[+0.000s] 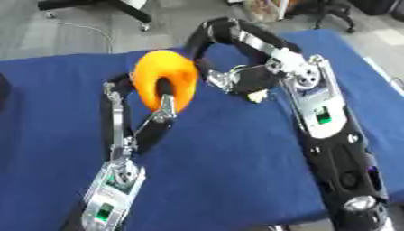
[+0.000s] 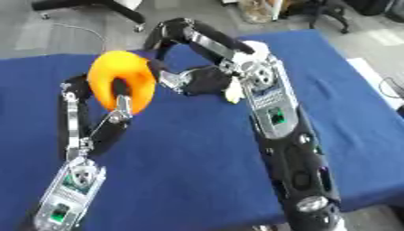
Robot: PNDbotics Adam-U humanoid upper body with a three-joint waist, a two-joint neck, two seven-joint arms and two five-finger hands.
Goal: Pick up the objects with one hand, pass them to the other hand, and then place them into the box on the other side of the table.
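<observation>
Left hand [image 1: 150, 101] holds round orange soft thing [image 1: 164, 76] up over blue tabletop [image 1: 229, 162], fingers pinching it. Right hand [image 1: 225, 58] curls beside it, touching its edge.

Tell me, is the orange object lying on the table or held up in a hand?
Held up. The left hand has its fingers curled round the orange object, above the blue table. The right hand is close beside it.
</observation>
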